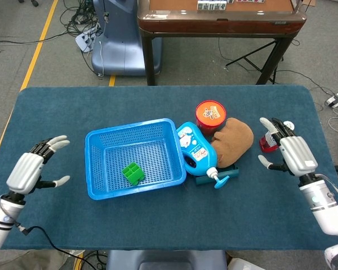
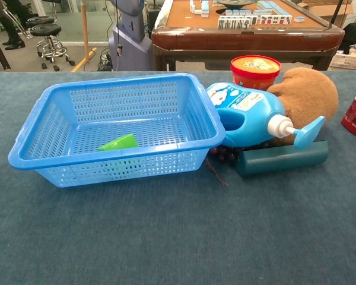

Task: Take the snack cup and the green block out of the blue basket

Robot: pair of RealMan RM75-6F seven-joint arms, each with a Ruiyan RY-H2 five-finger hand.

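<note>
On the table there are one blue basket (image 1: 101,147), one green block (image 1: 133,173), one snack cup (image 1: 210,115), one blue detergent bottle (image 1: 196,149), one brown plush toy (image 1: 233,140), one dark teal box (image 2: 282,158) and one red bottle (image 1: 266,143), and above it two robot hands (image 1: 28,171) (image 1: 293,153).

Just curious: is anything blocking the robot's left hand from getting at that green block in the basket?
Only the blue basket's own left wall stands between the left hand and the green block. The basket is open on top, so reaching over the rim looks clear.
</note>
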